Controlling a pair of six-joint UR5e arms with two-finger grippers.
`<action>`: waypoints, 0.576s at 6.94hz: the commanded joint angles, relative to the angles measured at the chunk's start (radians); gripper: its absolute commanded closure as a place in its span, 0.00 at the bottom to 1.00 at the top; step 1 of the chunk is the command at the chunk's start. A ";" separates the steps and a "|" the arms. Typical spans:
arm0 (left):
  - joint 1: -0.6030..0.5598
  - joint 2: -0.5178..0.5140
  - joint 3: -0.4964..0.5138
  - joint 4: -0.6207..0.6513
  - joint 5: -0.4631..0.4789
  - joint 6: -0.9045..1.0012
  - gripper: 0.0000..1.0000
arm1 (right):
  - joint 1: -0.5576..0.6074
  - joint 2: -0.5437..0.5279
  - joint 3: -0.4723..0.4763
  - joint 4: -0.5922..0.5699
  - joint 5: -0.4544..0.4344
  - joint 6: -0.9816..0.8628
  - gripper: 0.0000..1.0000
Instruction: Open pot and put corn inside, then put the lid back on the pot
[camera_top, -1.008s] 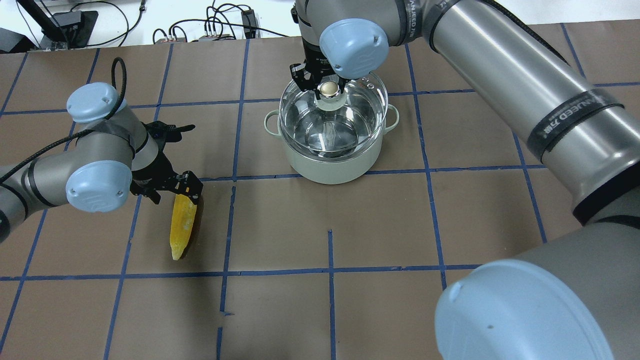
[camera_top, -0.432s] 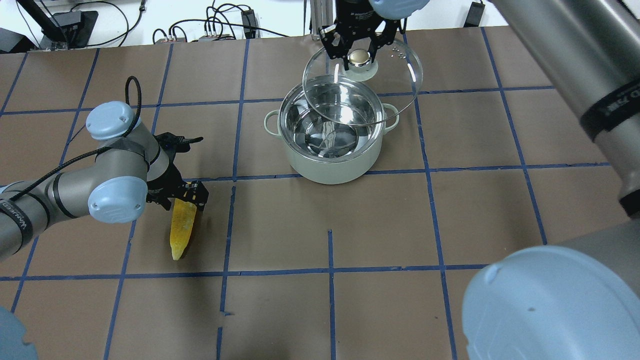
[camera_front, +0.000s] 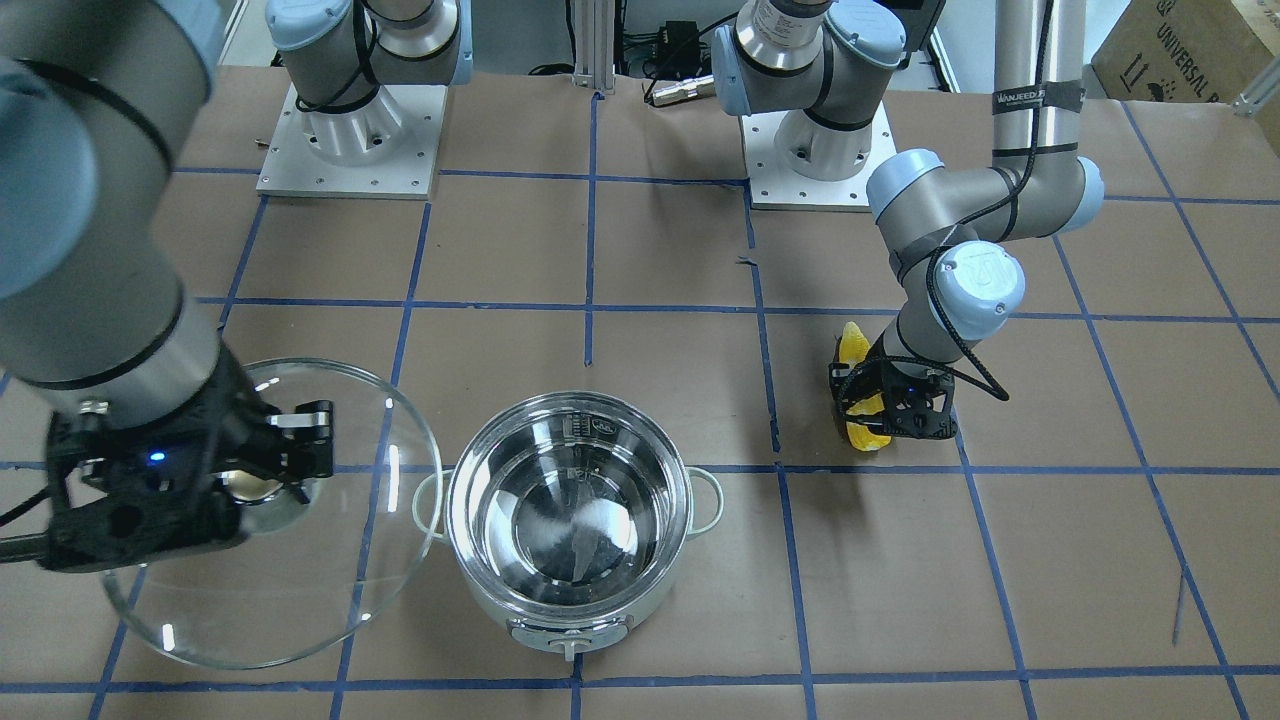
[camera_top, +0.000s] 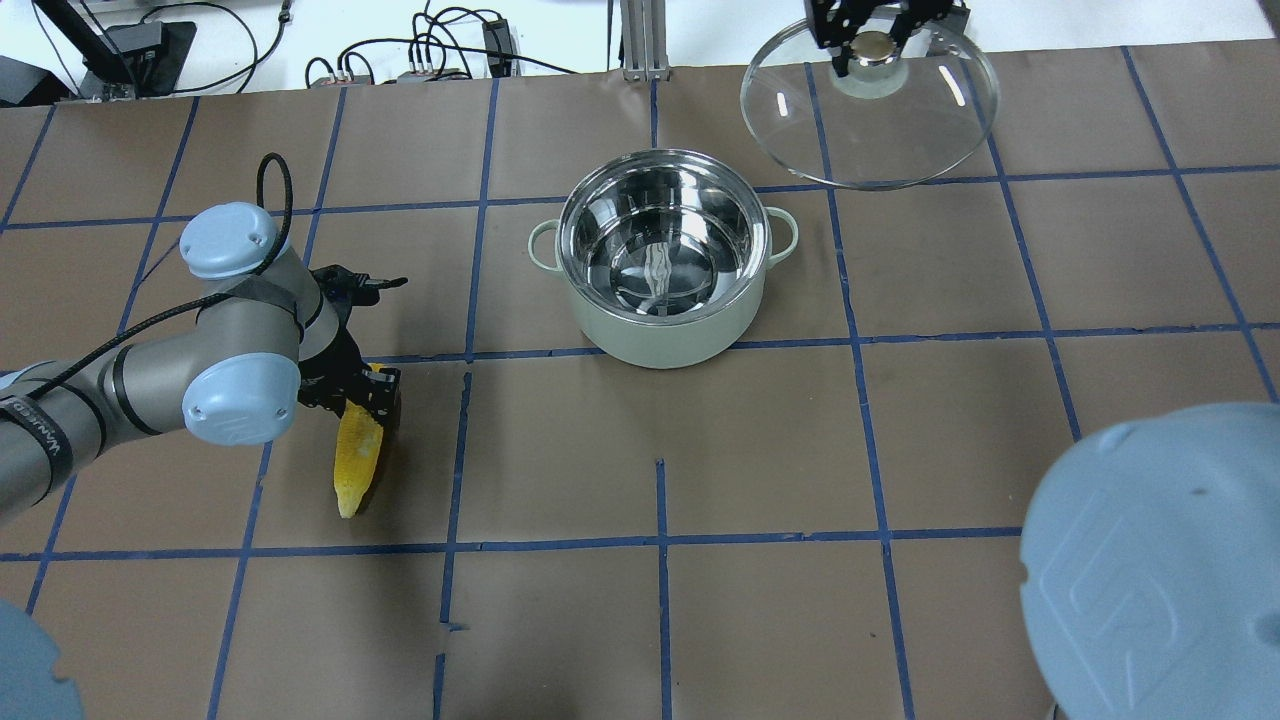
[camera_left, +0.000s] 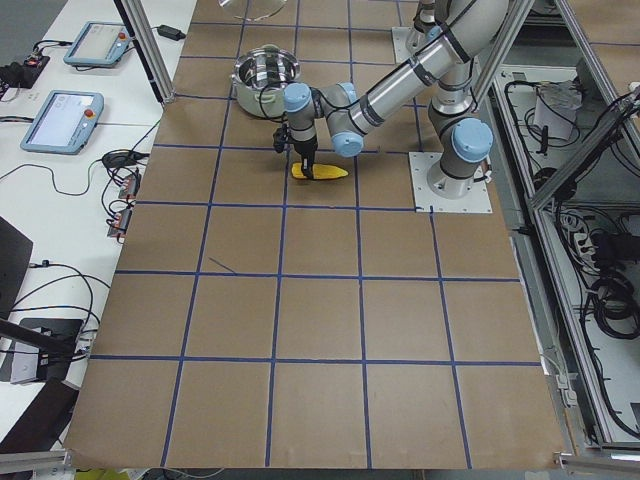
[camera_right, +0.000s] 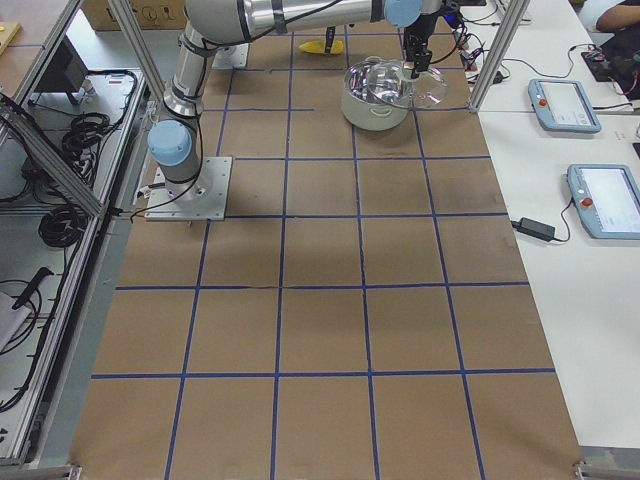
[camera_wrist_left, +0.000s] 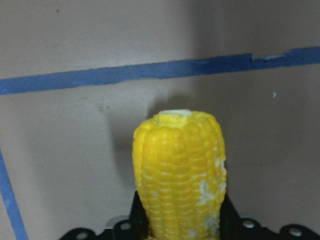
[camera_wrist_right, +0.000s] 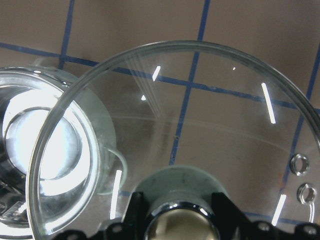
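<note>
One pot uncovered, steel floor showing | right fingers clamp lid knob | left fingers pinch corn

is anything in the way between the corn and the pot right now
Nothing visible: the right gripper holds the lid clear of the pot, whose mouth is open, and only bare table lies between it and the corn.

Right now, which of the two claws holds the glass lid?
The right claw, clamped on the knob of the lid; the left claw is down at the corn.
</note>
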 joint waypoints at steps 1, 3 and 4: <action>-0.027 0.036 0.096 -0.118 -0.053 -0.107 0.91 | -0.092 -0.001 -0.015 0.019 0.000 -0.063 0.94; -0.131 0.027 0.324 -0.337 -0.081 -0.248 0.91 | -0.109 0.005 -0.015 0.014 0.004 -0.062 0.93; -0.182 -0.005 0.424 -0.398 -0.084 -0.312 0.91 | -0.110 0.008 -0.015 0.014 0.004 -0.062 0.93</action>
